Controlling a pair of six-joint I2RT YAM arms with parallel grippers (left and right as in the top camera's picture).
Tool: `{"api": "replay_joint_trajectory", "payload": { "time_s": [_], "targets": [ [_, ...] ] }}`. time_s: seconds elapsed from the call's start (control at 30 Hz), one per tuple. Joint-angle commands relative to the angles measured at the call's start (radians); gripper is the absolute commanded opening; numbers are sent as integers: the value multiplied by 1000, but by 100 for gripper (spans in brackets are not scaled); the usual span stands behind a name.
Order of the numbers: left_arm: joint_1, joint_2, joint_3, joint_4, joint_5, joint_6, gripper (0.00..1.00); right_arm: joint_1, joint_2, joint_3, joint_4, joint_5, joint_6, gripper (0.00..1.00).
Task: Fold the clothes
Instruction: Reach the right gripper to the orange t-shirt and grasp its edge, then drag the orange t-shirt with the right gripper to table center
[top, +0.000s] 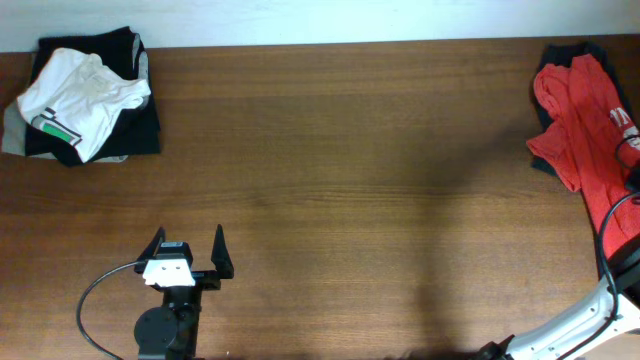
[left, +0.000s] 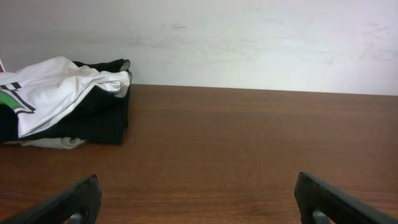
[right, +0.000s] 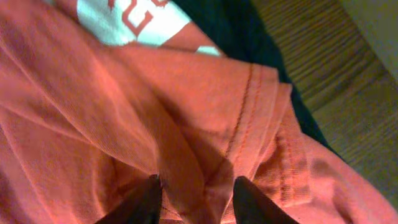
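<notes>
The red-orange T-shirt (top: 585, 120) lies crumpled at the table's far right edge, with white lettering showing and a dark garment (top: 562, 52) under it. In the right wrist view the shirt (right: 124, 112) fills the frame, its white oval with red digits (right: 130, 18) at the top. My right gripper (right: 196, 186) has its fingers closed partway around a raised fold of the red fabric. My left gripper (top: 188, 252) is wide open and empty near the front left of the table; its fingers frame bare wood in the left wrist view (left: 196, 193).
A folded pile at the back left holds a white T-shirt with a green stripe (top: 80, 100) on a dark grey-black garment (top: 140, 125); it also shows in the left wrist view (left: 56, 93). A pale wall (left: 249, 43) runs behind the wooden table (top: 350, 200).
</notes>
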Motion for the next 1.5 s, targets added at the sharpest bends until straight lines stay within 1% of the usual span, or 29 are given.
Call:
{"api": "replay_joint_trajectory", "payload": {
  "time_s": [0.0, 0.03, 0.07, 0.1, 0.17, 0.23, 0.3, 0.4, 0.47, 0.57, 0.6, 0.63, 0.7, 0.77, 0.87, 0.93, 0.97, 1.0, 1.03, 1.07, 1.1, 1.13, 1.17, 1.23, 1.3, 1.33, 1.4, 1.43, 1.47],
  "targets": [
    [5, -4, -6, 0, -10, 16, 99, 2, 24, 19, 1, 13, 1, 20],
    [5, -4, -6, 0, -10, 16, 99, 2, 24, 19, 0, 13, 1, 12],
    [5, -4, -6, 1, -10, 16, 99, 2, 24, 19, 0, 13, 1, 7],
    [5, -4, -6, 1, -10, 16, 99, 2, 24, 19, 0, 13, 1, 4],
    [5, -4, -6, 1, -10, 16, 99, 6, 13, 19, -7, 13, 1, 4],
    [5, -4, -6, 1, -10, 16, 99, 24, -32, 22, -19, 14, 2, 4],
    [5, -4, -6, 1, -10, 16, 99, 56, -103, 24, -18, 10, 37, 4],
    [5, -4, -6, 0, -10, 16, 99, 167, -253, 24, -18, -139, 74, 4],
    [5, -4, -6, 1, -10, 16, 99, 254, -315, 24, -21, -179, 151, 4],
    [5, -4, -6, 1, -10, 16, 99, 451, -374, 24, -23, -311, 283, 4],
    [5, -4, -6, 1, -10, 16, 99, 533, -377, 24, -22, -372, 330, 4],
    [5, -4, -6, 1, -10, 16, 99, 653, -372, 24, -23, -422, 388, 4],
    [5, -4, -6, 0, -10, 16, 99, 849, -362, 24, -38, -431, 438, 4],
    [5, -4, -6, 1, -10, 16, 99, 1093, -351, 24, -32, -431, 497, 4],
    [5, -4, -6, 0, -10, 16, 99, 1340, -342, 24, 12, -423, 562, 4],
    [5, -4, -6, 1, -10, 16, 99, 1472, -340, 24, 48, -384, 598, 4],
    [5, -4, -6, 1, -10, 16, 99, 1526, -340, 24, 55, -336, 598, 10],
    [5, -4, -6, 0, -10, 16, 99, 1563, -340, 24, 58, -310, 597, 23],
    [5, -4, -6, 1, -10, 16, 99, 1578, -340, 24, 56, -312, 597, 24],
    [5, -4, -6, 1, -10, 16, 99, 1581, -344, 26, 44, -319, 597, 36],
    [5, -4, -6, 0, -10, 16, 99, 1568, -356, 34, 11, -317, 596, 62],
    [5, -4, -6, 1, -10, 16, 99, 1545, -370, 44, -22, -317, 596, 93],
    [5, -4, -6, 1, -10, 16, 99, 1513, -388, 62, -70, -317, 597, 99],
    [5, -4, -6, 1, -10, 16, 99, 1401, -439, 122, -240, -293, 597, 99],
    [5, -4, -6, 1, -10, 16, 99, 1267, -498, 185, -458, -232, 591, 99],
    [5, -4, -6, 1, -10, 16, 99, 1204, -528, 201, -534, -232, 589, 99],
    [5, -4, -6, 1, -10, 16, 99, 1061, -595, 204, -718, -292, 581, 99],
    [5, -4, -6, 2, -10, 16, 99, 1023, -604, 204, -774, -292, 578, 99],
    [5, -4, -6, 4, -14, 16, 99, 977, -606, 204, -840, -291, 540, 99]
  ]
}}
